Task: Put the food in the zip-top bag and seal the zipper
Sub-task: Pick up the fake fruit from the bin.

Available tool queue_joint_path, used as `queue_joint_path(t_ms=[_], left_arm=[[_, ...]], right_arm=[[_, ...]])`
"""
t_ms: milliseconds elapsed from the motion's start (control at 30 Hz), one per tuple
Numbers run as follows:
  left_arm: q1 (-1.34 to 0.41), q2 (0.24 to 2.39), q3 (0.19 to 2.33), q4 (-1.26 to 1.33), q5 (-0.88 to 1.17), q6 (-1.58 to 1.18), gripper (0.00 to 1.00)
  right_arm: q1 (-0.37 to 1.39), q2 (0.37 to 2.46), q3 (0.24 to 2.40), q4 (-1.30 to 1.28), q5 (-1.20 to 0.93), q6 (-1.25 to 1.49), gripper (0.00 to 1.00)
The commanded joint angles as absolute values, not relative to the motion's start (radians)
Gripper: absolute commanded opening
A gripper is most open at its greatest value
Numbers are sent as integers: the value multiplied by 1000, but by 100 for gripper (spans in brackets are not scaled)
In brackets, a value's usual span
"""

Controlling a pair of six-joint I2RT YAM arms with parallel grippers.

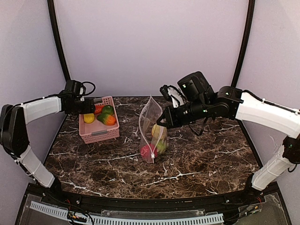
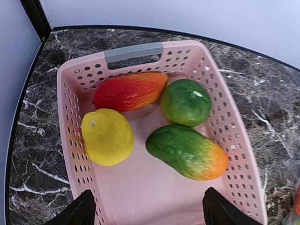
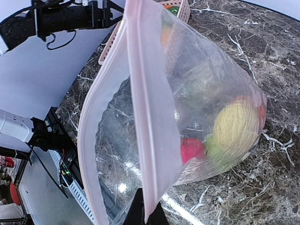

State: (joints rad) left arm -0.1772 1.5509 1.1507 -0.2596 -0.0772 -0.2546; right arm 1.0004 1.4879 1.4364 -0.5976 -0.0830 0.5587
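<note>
Food lies in a pink basket [image 2: 65, 93]: a red-orange fruit [image 2: 129, 91], a round green one [image 2: 186, 102], a yellow lemon [image 2: 107, 137] and a green-orange mango [image 2: 187, 152]. My left gripper [image 2: 147, 213] hovers over the basket's near end, open, with nothing between its fingers [image 2: 82, 211]. The zip-top bag [image 1: 151, 117] stands upright mid-table with its mouth open. Inside it are a yellow-green piece [image 3: 236, 124] and a red piece [image 3: 192, 150]. My right gripper [image 3: 147, 213] is shut on the bag's pink zipper strip [image 3: 150, 117], holding that edge up.
The basket [image 1: 98, 133] sits at the back left of the dark marble table [image 1: 197, 159], a hand's width left of the bag. The left gripper [image 1: 90, 108] is at the basket's left end. The right gripper [image 1: 160, 123] reaches in from the right. Pale lavender walls close the back.
</note>
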Motion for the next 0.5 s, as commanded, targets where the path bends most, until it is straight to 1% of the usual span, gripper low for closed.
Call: queue_joint_path(t_ms=[0,200,467], left_arm=[[-137,1644,1201,-219,-123,-216,78],[-91,1747,1264,-202,-110,-208,72],[-80,1850,1347,-207,-162,-172,68]], right_arm=[[996,1468,1427,-558,-93,553,0],[996,1466,1428,-559,-91,552,0],[994,1488,1437,-563,-106,555,0]])
